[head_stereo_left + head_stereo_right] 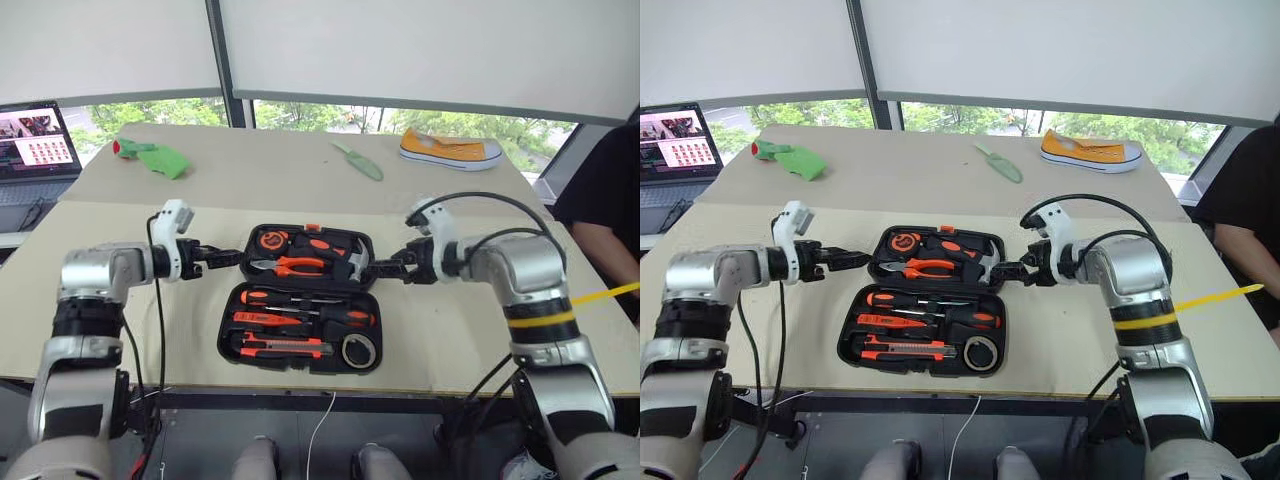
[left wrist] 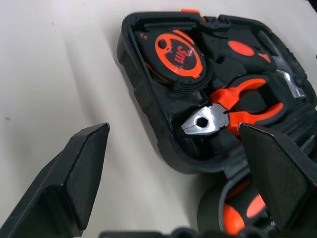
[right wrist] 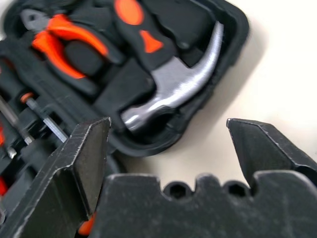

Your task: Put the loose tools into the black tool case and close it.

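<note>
Black tool case (image 1: 300, 298) at centre frame in the left eye view, lying open flat on the pale table (image 1: 450, 330); long axis of each half left to right across the picture, hinge line between the halves running the same way. Upper, farther half holding tape measure (image 1: 270, 240), orange-handled pliers (image 1: 295, 266) and hammer (image 1: 345, 258). Lower, nearer half holding two silver-shafted screwdrivers (image 1: 310, 298), a short orange tester screwdriver (image 1: 262, 318), a utility knife (image 1: 285, 347) and a grey tape roll (image 1: 357, 351), all seated in moulded slots; no loose tool seen on the table around the case. Packing step judged complete, closing step not yet done.

Left gripper (image 1: 222, 257) just off the left edge of the upper half, right gripper (image 1: 392, 267) just off its right edge, each pointing inward toward the case and level with that half; both about equally near. Both sets of fingers spread wide, holding nothing: in the left wrist view, black fingers (image 2: 74, 173) apart with the case corner between and beyond them; in the right wrist view, likewise over the hammer-head corner. Contact with the shell not visible in any view.

Likely requirement for the coming move: the upper half swung about the hinge line, down toward the lower edge of the frame, onto the nearer half.

Farther off, upper frame: green garden trowel (image 1: 358, 160), yellow shoe (image 1: 450, 150), green glove (image 1: 152, 157), laptop (image 1: 35, 145) at upper left.
</note>
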`<action>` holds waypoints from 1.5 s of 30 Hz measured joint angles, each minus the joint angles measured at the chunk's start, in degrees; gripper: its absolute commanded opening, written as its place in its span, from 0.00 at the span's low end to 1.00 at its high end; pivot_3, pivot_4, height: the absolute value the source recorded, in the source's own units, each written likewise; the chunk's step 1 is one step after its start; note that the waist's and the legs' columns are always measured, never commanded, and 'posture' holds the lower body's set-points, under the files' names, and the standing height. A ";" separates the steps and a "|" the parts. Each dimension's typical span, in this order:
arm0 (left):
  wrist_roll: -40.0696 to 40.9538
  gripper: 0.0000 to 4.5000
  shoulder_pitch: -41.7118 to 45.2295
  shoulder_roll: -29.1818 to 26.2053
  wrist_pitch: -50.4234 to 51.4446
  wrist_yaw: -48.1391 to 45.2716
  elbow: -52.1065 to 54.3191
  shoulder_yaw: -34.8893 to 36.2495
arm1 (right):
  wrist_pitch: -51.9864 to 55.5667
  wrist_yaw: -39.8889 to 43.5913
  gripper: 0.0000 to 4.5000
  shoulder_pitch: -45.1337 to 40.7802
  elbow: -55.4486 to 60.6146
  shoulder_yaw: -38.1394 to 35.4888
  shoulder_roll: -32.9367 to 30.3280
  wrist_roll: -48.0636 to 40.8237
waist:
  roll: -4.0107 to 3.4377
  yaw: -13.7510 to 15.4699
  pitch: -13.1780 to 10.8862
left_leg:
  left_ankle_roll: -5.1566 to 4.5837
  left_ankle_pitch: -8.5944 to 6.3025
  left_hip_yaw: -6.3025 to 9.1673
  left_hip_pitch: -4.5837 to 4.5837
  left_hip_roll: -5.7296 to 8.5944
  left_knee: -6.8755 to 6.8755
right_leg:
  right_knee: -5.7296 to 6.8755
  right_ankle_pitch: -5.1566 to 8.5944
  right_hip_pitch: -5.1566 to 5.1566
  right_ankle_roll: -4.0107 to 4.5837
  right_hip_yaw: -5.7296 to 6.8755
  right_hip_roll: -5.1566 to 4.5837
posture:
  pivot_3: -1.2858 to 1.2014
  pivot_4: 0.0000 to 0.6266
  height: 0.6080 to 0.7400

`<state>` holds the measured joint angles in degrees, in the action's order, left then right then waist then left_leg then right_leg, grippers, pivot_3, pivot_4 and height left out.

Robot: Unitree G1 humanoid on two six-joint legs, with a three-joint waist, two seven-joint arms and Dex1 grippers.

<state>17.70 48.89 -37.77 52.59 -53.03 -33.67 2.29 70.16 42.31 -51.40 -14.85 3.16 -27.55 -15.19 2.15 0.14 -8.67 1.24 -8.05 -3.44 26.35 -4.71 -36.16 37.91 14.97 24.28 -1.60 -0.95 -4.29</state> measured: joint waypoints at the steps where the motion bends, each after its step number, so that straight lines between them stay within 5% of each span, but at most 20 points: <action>1: -0.57 1.00 0.46 0.48 -0.20 0.58 -1.06 -0.50 | -0.02 -0.47 0.98 -0.42 -1.29 0.11 0.41 0.18 | 0.00 -0.02 0.00 | 0.00 0.00 0.00 0.01 0.00 0.01 | 0.01 0.00 0.01 0.00 0.00 0.01 | 0.52 0.24 1.00; 5: -2.41 1.00 2.86 1.61 -1.67 1.99 -5.20 -1.90 | -1.02 -2.90 0.76 -3.03 -8.88 0.29 2.76 0.61 | 0.03 -0.34 -0.02 | 0.00 0.00 0.00 0.03 0.00 0.04 | 0.02 0.00 0.05 0.00 0.00 0.01 | 0.52 0.24 1.00; 15: -2.26 0.28 5.55 4.65 -3.73 2.90 -9.95 -1.12 | -4.80 -4.96 0.00 -5.98 -16.16 -0.05 5.10 0.74 | 0.02 -0.57 -0.03 | 0.00 0.02 0.06 0.00 0.01 -0.11 | 0.12 -0.01 -0.07 -0.01 0.02 -0.01 | 0.52 0.24 1.00; 19: -1.41 0.03 5.11 4.88 -3.70 2.91 -9.91 0.93 | -7.45 -5.20 0.00 -4.00 -15.40 -2.80 5.59 -0.27 | 0.02 -0.51 -0.03 | 0.01 0.09 0.09 -0.01 0.01 -0.13 | 0.13 -0.04 -0.10 -0.02 0.02 -0.01 | 0.52 0.24 1.00; 27: 2.79 0.03 -8.94 7.00 -22.67 -0.96 2.66 8.79 | -39.21 -1.48 0.00 10.80 -2.34 -3.64 5.07 1.93 | -0.03 -0.77 -0.18 | 0.04 0.11 0.08 0.16 0.08 0.23 | -0.16 -0.04 0.10 -0.05 -0.01 -0.06 | 0.52 0.24 1.00; 33: 2.44 0.03 -22.99 8.05 -45.94 -4.73 14.38 10.34 | -81.33 0.83 0.00 24.29 3.28 1.18 -2.84 13.10 | -0.05 -0.47 -0.19 | 0.03 0.04 0.02 0.15 0.10 0.32 | -0.51 -0.01 -0.04 -0.10 0.00 -0.11 | 0.52 0.24 1.00; 38: -2.26 0.03 -31.53 5.69 -67.34 -6.82 16.41 9.59 | -108.90 -6.15 0.00 29.71 -2.59 4.16 -7.26 24.44 | -0.08 -1.03 -0.17 | 0.06 0.07 -0.05 -0.39 0.08 0.32 | -0.41 -0.01 -0.38 -0.06 -0.11 -0.10 | 0.52 0.24 1.00; 41: -2.35 0.20 -35.28 5.33 -73.99 -7.75 14.20 9.65 | -117.79 -11.69 0.00 31.04 -7.06 5.22 -7.84 29.76 | -0.09 -1.19 -0.16 | 0.08 0.04 -0.11 -1.25 0.01 0.45 | -0.60 0.17 -1.23 0.03 -0.10 -0.10 | 0.52 0.24 1.00; 45: -2.35 0.54 -40.33 3.30 -75.09 -7.95 9.14 10.25 | -119.49 -13.18 0.30 33.53 -10.14 5.26 -9.75 30.41 | -0.07 -0.64 -0.16 | 0.08 0.05 -0.11 -1.35 0.00 0.48 | -0.76 0.15 -1.45 0.03 -0.01 -0.15 | 0.52 0.24 1.00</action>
<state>15.36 8.56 -34.48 -22.50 -60.98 -24.53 12.55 -49.33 29.13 -17.87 -24.99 8.42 -37.30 15.21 2.08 -0.50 -8.82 1.31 -8.00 -3.55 25.00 -4.71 -35.68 37.15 15.12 22.83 -1.57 -0.96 -4.44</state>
